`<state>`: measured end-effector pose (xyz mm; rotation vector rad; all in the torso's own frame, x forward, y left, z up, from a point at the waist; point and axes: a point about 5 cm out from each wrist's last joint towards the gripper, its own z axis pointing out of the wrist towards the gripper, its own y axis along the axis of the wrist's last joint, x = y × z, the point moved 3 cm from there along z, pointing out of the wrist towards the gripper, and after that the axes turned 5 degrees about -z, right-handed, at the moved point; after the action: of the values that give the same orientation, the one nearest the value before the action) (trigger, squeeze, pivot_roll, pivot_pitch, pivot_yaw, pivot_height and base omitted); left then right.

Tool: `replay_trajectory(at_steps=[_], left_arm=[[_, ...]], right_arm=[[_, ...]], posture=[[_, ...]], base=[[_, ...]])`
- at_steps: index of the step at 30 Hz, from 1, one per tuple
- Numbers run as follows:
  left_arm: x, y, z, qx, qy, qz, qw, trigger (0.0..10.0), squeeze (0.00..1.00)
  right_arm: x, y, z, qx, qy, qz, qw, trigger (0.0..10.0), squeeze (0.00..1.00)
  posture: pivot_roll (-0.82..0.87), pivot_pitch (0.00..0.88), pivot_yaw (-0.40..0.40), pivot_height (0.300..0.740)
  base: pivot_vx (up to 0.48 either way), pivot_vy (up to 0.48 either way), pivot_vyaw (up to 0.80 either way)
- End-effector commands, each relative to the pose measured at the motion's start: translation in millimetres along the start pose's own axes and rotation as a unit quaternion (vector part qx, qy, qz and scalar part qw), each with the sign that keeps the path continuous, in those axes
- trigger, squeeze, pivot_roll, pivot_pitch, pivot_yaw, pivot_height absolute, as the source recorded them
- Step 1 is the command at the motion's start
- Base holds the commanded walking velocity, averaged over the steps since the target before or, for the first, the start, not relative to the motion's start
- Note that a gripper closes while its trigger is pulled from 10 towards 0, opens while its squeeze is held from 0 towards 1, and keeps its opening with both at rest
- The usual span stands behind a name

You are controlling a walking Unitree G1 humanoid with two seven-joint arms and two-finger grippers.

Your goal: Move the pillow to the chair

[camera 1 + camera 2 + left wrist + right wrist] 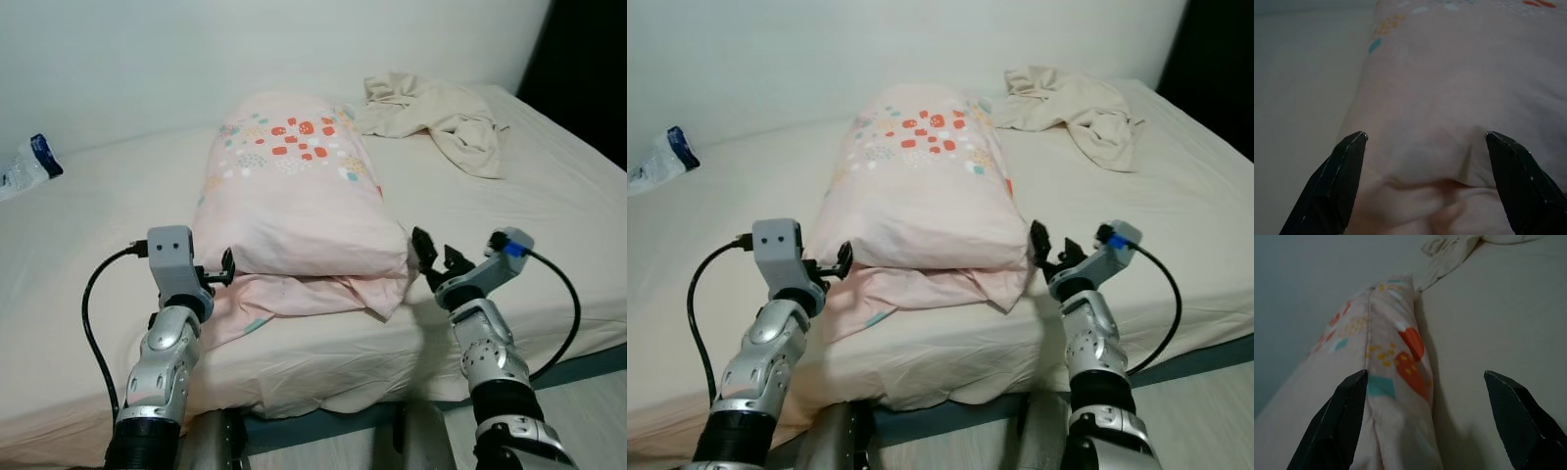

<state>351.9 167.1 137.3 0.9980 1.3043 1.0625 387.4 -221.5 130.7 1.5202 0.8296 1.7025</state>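
A pale pink pillow [294, 186] with red, teal and yellow spots lies on the bed, its near end at the front edge. A loose flap of its case [294, 294] spills out beneath. My left gripper [223, 269] stands open at the pillow's near left corner, its fingers [1334, 181] spread before the pink fabric [1440, 98]. My right gripper [436, 260] is open just beside the pillow's near right corner, with the pillow's edge [1391, 377] close to one of its fingers [1337, 426].
The bed [88, 245] has a cream sheet and its front edge runs just under my arms. A crumpled beige cloth [441, 113] lies at the back right. A clear plastic bag [27, 162] sits at the far left. A white wall stands behind the bed.
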Motion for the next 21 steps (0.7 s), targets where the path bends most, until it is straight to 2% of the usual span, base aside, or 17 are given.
replay_trajectory(at_steps=[1, 8, 10, 17, 18, 19, 20, 21], left_arm=[[8.2, 1, -4.1, 0.001, 0.008, -0.001, 1.000, 10.0, 0.00], [14.9, 5, -13.7, 0.000, 0.012, 0.002, 1.000, 10.0, 0.00], [18.6, 6, -17.6, 0.003, 0.015, 0.003, 1.000, 10.0, 0.00], [22.7, 6, -29.1, 0.011, 0.018, -0.001, 1.000, 10.0, 0.00], [24.0, 6, -31.8, 0.015, 0.018, -0.001, 1.000, 10.0, 0.00], [24.6, 7, -33.3, 0.017, 0.018, -0.001, 1.000, 10.0, 0.00], [24.8, 7, -34.2, 0.018, 0.018, -0.001, 1.000, 10.0, 0.00], [25.1, 7, -35.3, 0.018, 0.017, -0.001, 1.000, 10.0, 0.00]], right_arm=[[2.2, -8, 1.3, 0.008, 0.005, 0.017, 1.000, 10.0, 0.00], [3.1, -4, 9.5, 0.009, 0.006, 0.027, 1.000, 10.0, 0.00], [10.2, 1, 15.6, 0.003, 0.029, 0.043, 0.999, 10.0, 1.00], [24.9, 11, 27.7, -0.006, 0.059, 0.066, 0.996, 10.0, 1.00], [31.5, 14, 32.9, -0.003, 0.063, 0.068, 0.996, 10.0, 1.00], [33.7, 12, 35.2, 0.006, 0.057, 0.067, 0.996, 10.0, 0.48], [34.7, 11, 36.4, 0.012, 0.051, 0.066, 0.996, 10.0, 0.48], [34.9, 8, 37.1, 0.023, 0.042, 0.059, 0.997, 10.0, 0.00]], posture=[[0.02, 0.172, 0.110, 0.488], [0.05, 0.204, 0.111, 0.488], [0.08, 0.230, 0.111, 0.488], [0.11, 0.266, 0.112, 0.488], [0.11, 0.275, 0.112, 0.488], [0.12, 0.281, 0.112, 0.488], [0.12, 0.281, 0.112, 0.488], [0.12, 0.286, 0.111, 0.488]], base=[[0.000, 0.000, 0.00], [0.000, 0.000, 0.00], [0.000, 0.000, 0.00], [0.000, 0.000, 0.00], [0.000, 0.000, 0.00], [0.000, 0.000, 0.00], [0.000, 0.000, 0.00], [0.000, 0.000, 0.00]])
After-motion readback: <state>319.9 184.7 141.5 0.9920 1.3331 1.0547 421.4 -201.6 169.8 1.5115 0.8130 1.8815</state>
